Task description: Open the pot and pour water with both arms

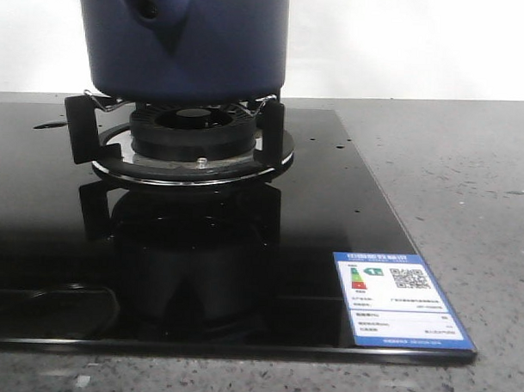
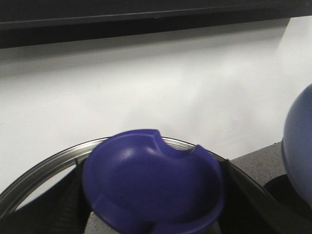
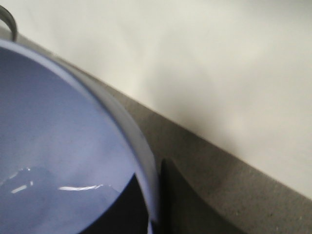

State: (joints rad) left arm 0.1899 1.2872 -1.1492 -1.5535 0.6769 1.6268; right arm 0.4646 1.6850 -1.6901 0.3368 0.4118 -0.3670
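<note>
On my front feed the pot (image 1: 185,43) sat on the black trivet (image 1: 174,124) of the gas burner (image 1: 193,142), its dark navy body filling the upper middle of the picture and running off the top edge, so I could not see its rim or any lid from there. The tapered stub (image 1: 152,10) on its side faced the camera, a little toward my left, with the round hole showing dark. The burner stood on a glossy black glass cooktop (image 1: 54,240), which mirrored the trivet and burner below them. An energy label (image 1: 403,300) with a blue border was stuck near the cooktop's front right corner. The cooktop lay on a grey speckled counter (image 1: 469,169), against a white wall (image 1: 422,38).

My left wrist feed showed a deep blue, dished piece (image 2: 153,183) with a notch cut in its upper edge, held close in front of the camera, with a curved metal rim (image 2: 44,163) behind it. I could not tell whether the left tool was clamped on it or standing apart, since the fingers were not clearly visible.

My right wrist feed showed on its left a pale blue rounded surface (image 3: 53,146), very close and blurred. The right tool's state I likewise could not tell.
</note>
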